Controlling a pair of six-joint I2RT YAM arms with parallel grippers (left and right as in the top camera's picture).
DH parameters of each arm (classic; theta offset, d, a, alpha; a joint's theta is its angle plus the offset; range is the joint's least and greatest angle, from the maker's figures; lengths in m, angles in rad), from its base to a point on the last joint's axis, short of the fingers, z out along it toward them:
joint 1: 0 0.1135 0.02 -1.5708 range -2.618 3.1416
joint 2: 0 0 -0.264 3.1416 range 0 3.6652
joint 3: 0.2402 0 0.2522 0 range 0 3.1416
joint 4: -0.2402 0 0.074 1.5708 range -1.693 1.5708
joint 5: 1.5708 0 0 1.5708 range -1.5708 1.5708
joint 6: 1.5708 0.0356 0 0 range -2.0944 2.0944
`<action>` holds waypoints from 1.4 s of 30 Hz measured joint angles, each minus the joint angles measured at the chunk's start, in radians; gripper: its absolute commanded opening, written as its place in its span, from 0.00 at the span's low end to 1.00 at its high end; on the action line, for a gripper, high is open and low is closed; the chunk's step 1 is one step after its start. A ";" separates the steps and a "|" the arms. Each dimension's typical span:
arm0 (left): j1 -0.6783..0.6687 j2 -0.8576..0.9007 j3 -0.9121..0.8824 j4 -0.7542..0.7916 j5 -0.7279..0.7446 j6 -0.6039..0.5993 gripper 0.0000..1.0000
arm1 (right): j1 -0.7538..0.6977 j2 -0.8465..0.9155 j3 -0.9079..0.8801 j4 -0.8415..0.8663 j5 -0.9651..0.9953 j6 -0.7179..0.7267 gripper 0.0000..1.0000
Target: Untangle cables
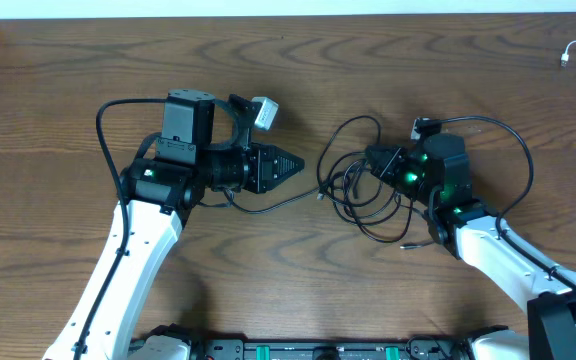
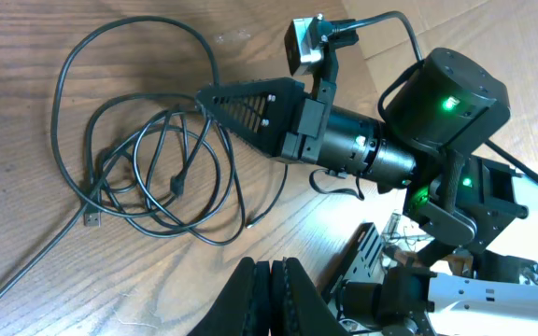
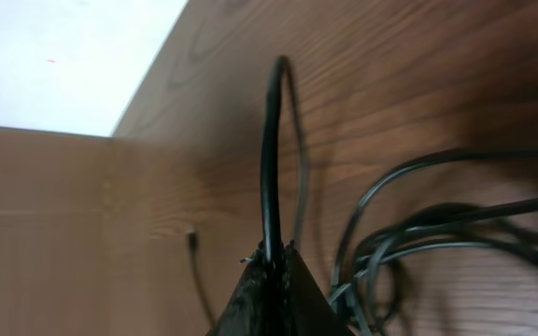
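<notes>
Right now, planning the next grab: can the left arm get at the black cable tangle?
Probably yes: only open table separates the left end effector from the black cable tangle, though its jaws are shut.

The cables lie heaped on the worktop between the left claw and the right claw, against the right one's tip. A stray cable lies well behind it.
</notes>
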 measured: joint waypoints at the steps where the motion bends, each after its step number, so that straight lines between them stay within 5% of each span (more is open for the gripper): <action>1: 0.000 0.000 0.000 0.000 0.000 0.000 0.08 | -0.004 0.000 0.000 -0.004 0.004 -0.014 0.01; 5: 0.000 0.000 0.000 -0.004 0.000 0.000 0.08 | -0.030 0.000 -0.003 0.069 -0.046 -0.045 0.01; 15: 0.000 0.000 0.000 -0.006 0.000 0.000 0.08 | -0.064 -0.003 -0.001 0.551 -0.211 -0.021 0.06; 23: 0.000 0.000 0.000 -0.006 0.000 0.000 0.08 | 0.116 -0.002 0.000 0.244 -0.268 -0.235 0.10; 24: 0.000 0.000 0.000 -0.006 0.000 0.000 0.08 | 0.143 -0.002 0.000 0.217 -0.279 -0.275 0.16; 26: 0.000 0.000 0.000 -0.006 0.000 0.000 0.08 | 0.190 -0.002 0.000 0.174 -0.298 -0.349 0.46; 30: 0.000 0.000 0.000 -0.006 0.000 0.000 0.08 | 0.209 -0.001 0.000 0.148 -0.296 -0.455 0.78; 36: 0.000 0.000 0.000 -0.006 0.000 0.000 0.08 | 0.141 -0.001 0.000 0.131 -0.161 -0.455 0.82; 42: 0.000 0.000 0.000 -0.006 -0.005 0.000 0.08 | 0.086 -0.001 0.001 0.006 0.038 -0.316 0.70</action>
